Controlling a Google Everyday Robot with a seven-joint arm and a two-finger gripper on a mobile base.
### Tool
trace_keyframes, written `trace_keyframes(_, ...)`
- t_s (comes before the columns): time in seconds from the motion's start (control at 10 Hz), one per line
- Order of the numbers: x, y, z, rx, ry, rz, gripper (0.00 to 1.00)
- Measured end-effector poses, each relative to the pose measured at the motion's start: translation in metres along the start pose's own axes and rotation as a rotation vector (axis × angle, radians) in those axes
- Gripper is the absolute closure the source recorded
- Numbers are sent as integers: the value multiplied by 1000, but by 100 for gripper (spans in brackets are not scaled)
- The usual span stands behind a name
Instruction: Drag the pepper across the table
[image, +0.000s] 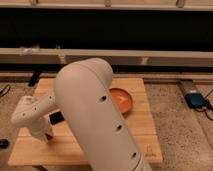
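The table (142, 90) is a low top of light wooden planks. My gripper (44, 132) hangs from the white arm and is down at the table's front left part. A small spot of dark red, the pepper (48, 137), shows just under the gripper's tip; most of it is hidden by the gripper. I cannot tell whether the gripper touches or holds it. The big white arm link (95, 115) covers the middle of the table.
A black rectangular block (56, 118) lies just right of the gripper. An orange round plate (124, 101) sits at the centre right of the table. A blue box (196, 100) with a cable lies on the floor at right. A dark wall rail runs behind.
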Motion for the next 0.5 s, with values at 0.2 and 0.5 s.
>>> trace_keyframes(0.2,1,-2,-8,37,6,-18,99)
trace_keyframes(0.5,9,4,-4,52,62,-73,100)
